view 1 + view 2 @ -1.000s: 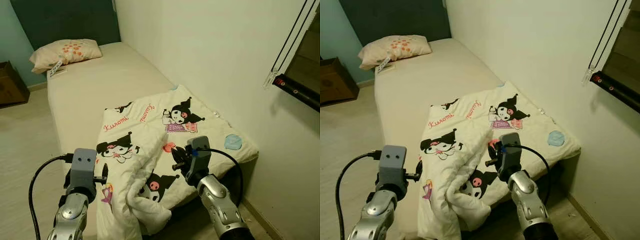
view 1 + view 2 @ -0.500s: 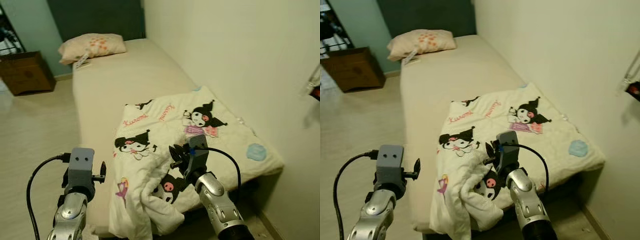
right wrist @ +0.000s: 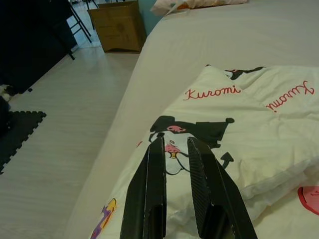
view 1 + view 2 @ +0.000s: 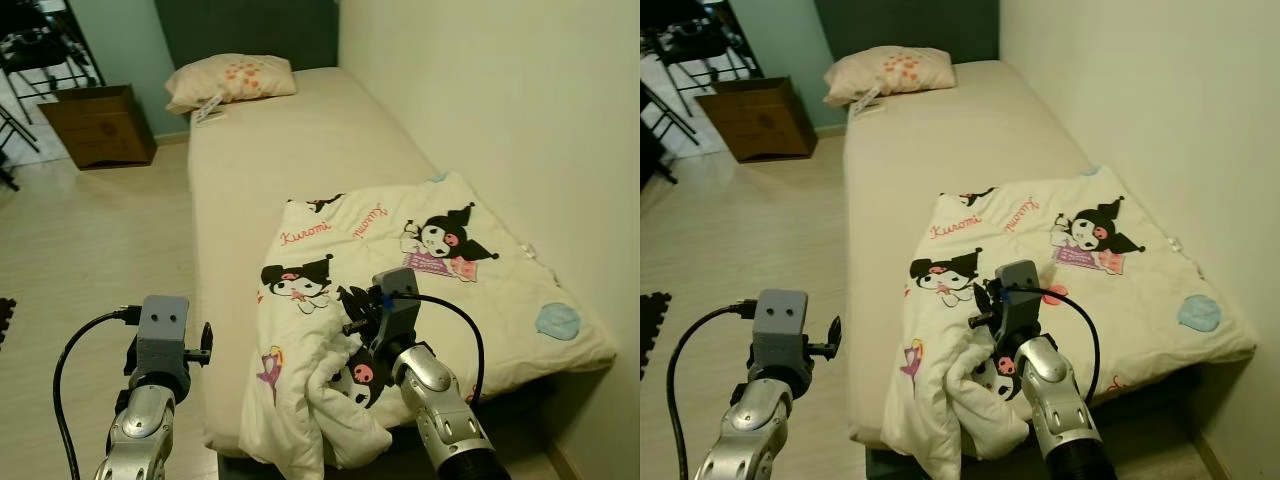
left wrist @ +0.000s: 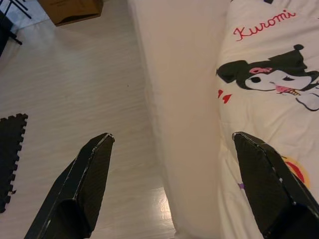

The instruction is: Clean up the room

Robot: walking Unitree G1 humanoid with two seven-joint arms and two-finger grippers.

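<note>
Across the foot end of the long cream-sheeted bed [image 4: 290, 150] lies the white quilted blanket printed with black-and-pink Kuromi cartoon figures and red script [image 4: 420, 270], and it is what I have before me. Most of it sits flat on the mattress, reaching the wall-side edge and the foot edge, with a pale blue spot near the far foot corner. Its near corner is bunched into thick rumpled folds that spill over the foot edge of the bed and hang down toward the floor. My right gripper [image 3: 177, 174] hovers just above that bunched part, its two black fingers [image 3: 149, 199] drawn almost together with only a narrow slit between them and nothing visibly caught in it; whether the tips touch the fabric I cannot tell. My left gripper [image 5: 172, 169] is held beside the bed's floor-side edge, over the pale wood-plank floor [image 4: 90, 260], fingers spread wide and holding nothing. At the head end of the bed a cream pillow with orange dots [image 4: 230, 80] rests against the dark teal headboard [image 4: 250, 30]. A brown cardboard box [image 4: 100, 125] stands on the floor near the head corner, and a black foam mat [image 5: 12, 149] lies farther out on the floor.
</note>
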